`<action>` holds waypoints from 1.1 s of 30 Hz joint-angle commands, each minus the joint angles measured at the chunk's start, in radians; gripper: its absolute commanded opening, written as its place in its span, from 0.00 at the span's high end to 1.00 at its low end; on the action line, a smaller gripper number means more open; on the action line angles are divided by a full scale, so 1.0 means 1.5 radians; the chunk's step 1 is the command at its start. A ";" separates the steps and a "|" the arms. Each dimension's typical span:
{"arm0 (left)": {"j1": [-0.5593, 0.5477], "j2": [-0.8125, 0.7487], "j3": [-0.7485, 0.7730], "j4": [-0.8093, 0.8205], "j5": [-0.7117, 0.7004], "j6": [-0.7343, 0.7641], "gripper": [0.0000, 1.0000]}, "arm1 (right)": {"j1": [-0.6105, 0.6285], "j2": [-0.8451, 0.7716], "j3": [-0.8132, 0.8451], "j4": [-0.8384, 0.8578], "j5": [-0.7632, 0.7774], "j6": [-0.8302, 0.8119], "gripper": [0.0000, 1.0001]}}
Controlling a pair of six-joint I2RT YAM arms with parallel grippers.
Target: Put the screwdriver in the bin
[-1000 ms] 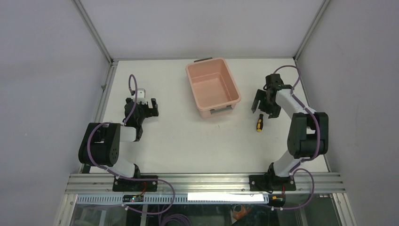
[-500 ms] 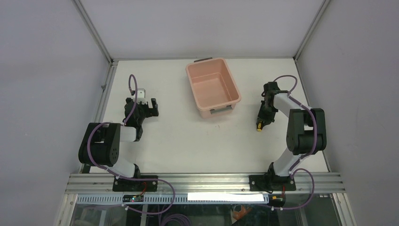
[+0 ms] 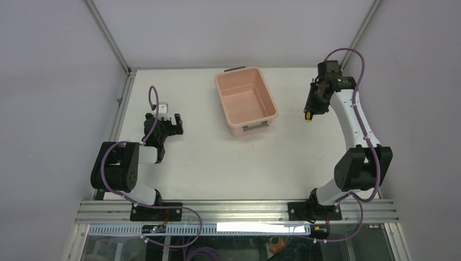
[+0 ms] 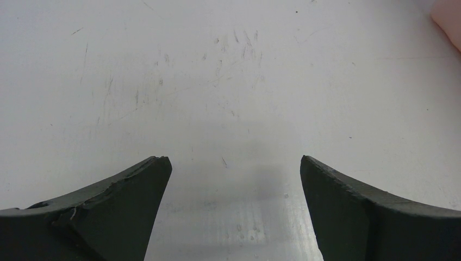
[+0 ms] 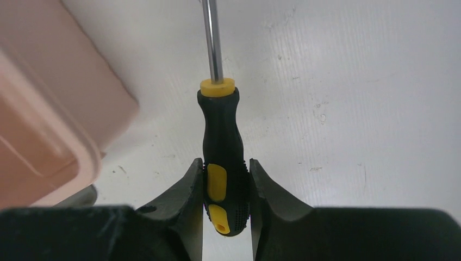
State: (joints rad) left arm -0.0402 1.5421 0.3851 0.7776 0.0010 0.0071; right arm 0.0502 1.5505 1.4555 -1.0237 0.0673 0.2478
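Note:
My right gripper [image 5: 226, 173] is shut on the screwdriver [image 5: 222, 147], its fingers pressing both sides of the yellow-and-black handle, the grey shaft pointing away from the wrist. From above, the right gripper [image 3: 311, 109] holds the screwdriver [image 3: 308, 115] in the air just right of the bin [image 3: 245, 100], a salmon-pink tub at the table's back centre. A corner of the bin [image 5: 49, 147] fills the left of the right wrist view. My left gripper [image 4: 234, 166] hangs open over bare table, far left of the bin, also seen from above as the left gripper [image 3: 171, 123].
A sliver of the pink bin [image 4: 450, 22] shows at the upper right of the left wrist view. Metal frame posts [image 3: 108, 35] rise at the table's back corners, and grey walls close in both sides.
My right gripper came down on the screwdriver lying near the bin's front right corner, shut on it, then lifted it up and back to beside the bin. The left arm stayed still.

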 commanded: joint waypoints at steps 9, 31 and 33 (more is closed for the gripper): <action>-0.006 -0.024 -0.001 0.017 0.006 -0.011 0.01 | 0.270 0.081 0.337 -0.156 -0.039 -0.007 1.00; -0.006 -0.023 -0.001 0.017 0.005 -0.011 0.01 | 0.335 0.448 0.382 0.009 -0.103 -0.109 0.96; -0.006 -0.023 -0.001 0.017 0.005 -0.011 0.01 | 0.332 0.466 0.367 0.025 -0.104 -0.107 0.89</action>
State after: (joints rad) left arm -0.0402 1.5421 0.3851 0.7776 0.0010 0.0071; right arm 0.5671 2.2234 2.0281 -1.0695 -0.0910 0.1101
